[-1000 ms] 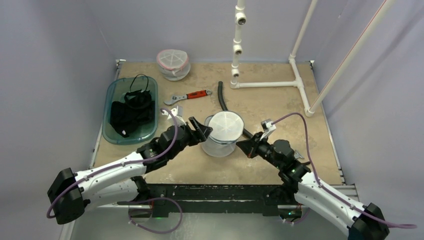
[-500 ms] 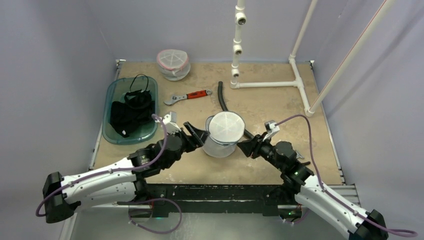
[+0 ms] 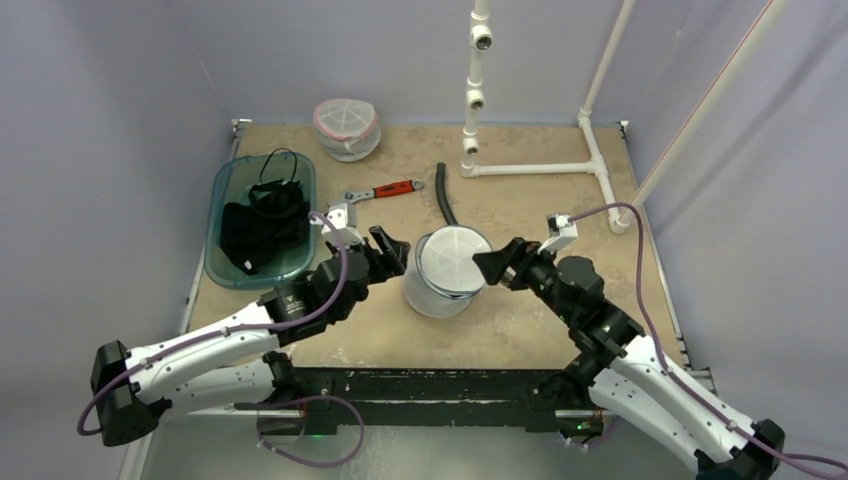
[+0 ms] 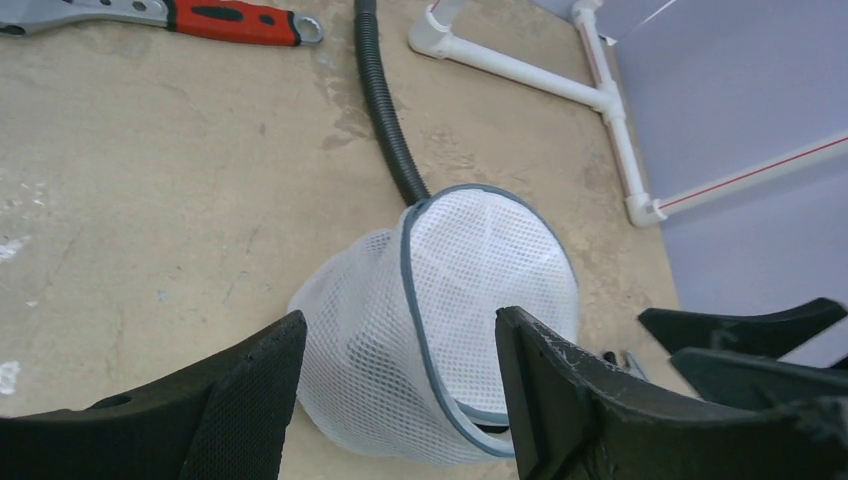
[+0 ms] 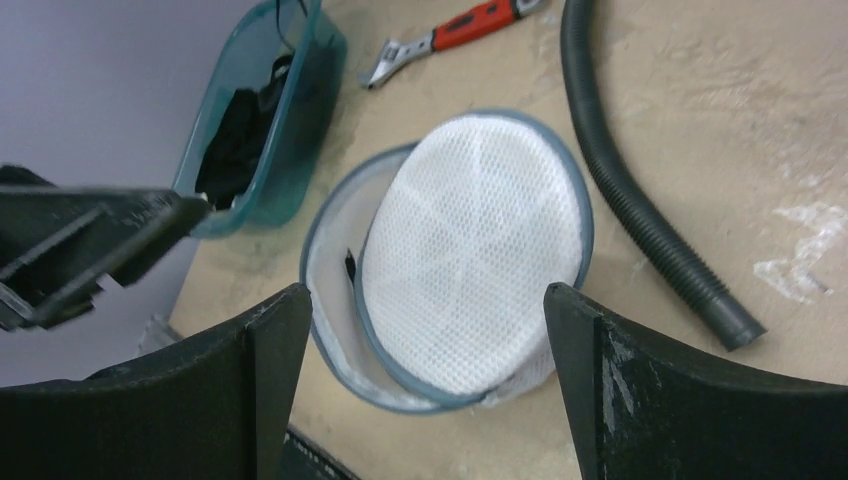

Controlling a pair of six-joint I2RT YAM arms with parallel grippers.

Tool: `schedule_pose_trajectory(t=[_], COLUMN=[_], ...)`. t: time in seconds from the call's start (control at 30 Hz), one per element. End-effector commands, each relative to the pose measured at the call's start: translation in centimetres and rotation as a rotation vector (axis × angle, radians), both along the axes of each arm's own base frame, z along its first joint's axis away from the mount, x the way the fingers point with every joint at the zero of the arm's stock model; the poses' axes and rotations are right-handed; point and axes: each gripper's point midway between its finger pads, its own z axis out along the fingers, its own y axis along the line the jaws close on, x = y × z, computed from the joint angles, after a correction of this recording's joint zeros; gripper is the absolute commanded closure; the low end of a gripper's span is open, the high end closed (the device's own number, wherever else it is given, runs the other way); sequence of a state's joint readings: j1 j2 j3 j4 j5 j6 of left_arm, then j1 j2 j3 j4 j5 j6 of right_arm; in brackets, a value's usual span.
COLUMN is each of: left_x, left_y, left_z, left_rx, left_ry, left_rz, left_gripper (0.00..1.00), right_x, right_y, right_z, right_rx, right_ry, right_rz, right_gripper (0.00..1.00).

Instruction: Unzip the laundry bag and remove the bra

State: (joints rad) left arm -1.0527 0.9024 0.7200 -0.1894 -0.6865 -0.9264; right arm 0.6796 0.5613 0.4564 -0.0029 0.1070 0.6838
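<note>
Two arms reached in from the near edge of the worktop (image 3: 560, 200), the left arm (image 3: 215, 345) and the right arm (image 3: 600, 330) meeting on either side of the laundry bag (image 3: 447, 272). The left jaws stood well apart just left of the bag and held nothing. The right jaws were spread wide at the right rim of its lid, also empty; whether they touched the mesh could not be told.

The bag sat mid-worktop, a squat drum of white mesh with grey trim. In the right wrist view its round lid (image 5: 475, 245) stood partly lifted along the left side, with a small dark shape showing in the gap.

Directly behind the bag, a black ribbed hose (image 3: 444, 200) ran away from it. Left of the hose lay a red-handled wrench (image 3: 380, 191). A teal tub (image 3: 228, 185) further left held dark garments (image 3: 262, 228). At the far edge sat a second mesh bag (image 3: 347, 128) with pink trim, and a white pipe frame (image 3: 530, 168) stood to the right.
</note>
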Motion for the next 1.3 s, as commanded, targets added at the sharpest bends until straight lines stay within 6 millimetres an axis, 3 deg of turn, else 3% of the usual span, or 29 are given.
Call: schedule_pose_trajectory(t=[0.0, 0.23, 0.37, 0.5, 0.7, 0.87, 1.0, 1.1, 1.17, 1.27], left_x=[1.8, 3.5, 4.3, 5.4, 6.0, 5.6, 5.4, 5.9, 6.5, 7.4], left_y=[-0.4, -2.6, -5.0, -5.5, -4.4, -4.0, -4.3, -3.4, -1.7, 0.6], left_z=[1.3, -0.4, -1.3, -2.7, -6.4, -7.9, -8.5, -6.4, -3.3, 3.0], left_rx=[0.027, 0.095, 0.127, 0.212, 0.336, 0.383, 0.393, 0.393, 0.416, 0.466], left_ry=[-0.030, -0.011, 0.014, 0.077, 0.175, 0.216, 0.224, 0.180, 0.124, 0.030], left_rz=[-0.054, -0.190, -0.301, -0.317, -0.288, -0.299, -0.331, -0.275, -0.196, -0.090], left_gripper=[0.32, 0.31, 0.31, 0.35, 0.58, 0.71, 1.00, 1.00, 1.00, 1.00], right_x=[3.1, 7.3, 7.7, 7.1, 6.4, 5.4, 4.6, 4.3, 4.1, 3.8], right_y=[-0.9, -1.2, -0.5, 0.3, 0.5, 0.4, 1.0, 0.9, 0.7, 0.3], right_z=[1.5, 1.2, 1.6, 1.1, 2.5, 3.2, 3.7, 4.2, 5.0, 6.2], right_rx=[-0.043, 0.003, -0.001, -0.020, -0.044, -0.039, -0.031, -0.027, -0.018, 0.002], right_ry=[-0.009, 0.000, -0.020, -0.010, -0.078, -0.091, -0.092, -0.111, -0.139, -0.190], right_rz=[-0.135, -0.138, -0.093, -0.028, 0.026, 0.053, 0.105, 0.108, 0.102, 0.089], right_gripper=[0.11, 0.10, 0.10, 0.10, 0.11, 0.11, 0.11, 0.11, 0.11, 0.11])
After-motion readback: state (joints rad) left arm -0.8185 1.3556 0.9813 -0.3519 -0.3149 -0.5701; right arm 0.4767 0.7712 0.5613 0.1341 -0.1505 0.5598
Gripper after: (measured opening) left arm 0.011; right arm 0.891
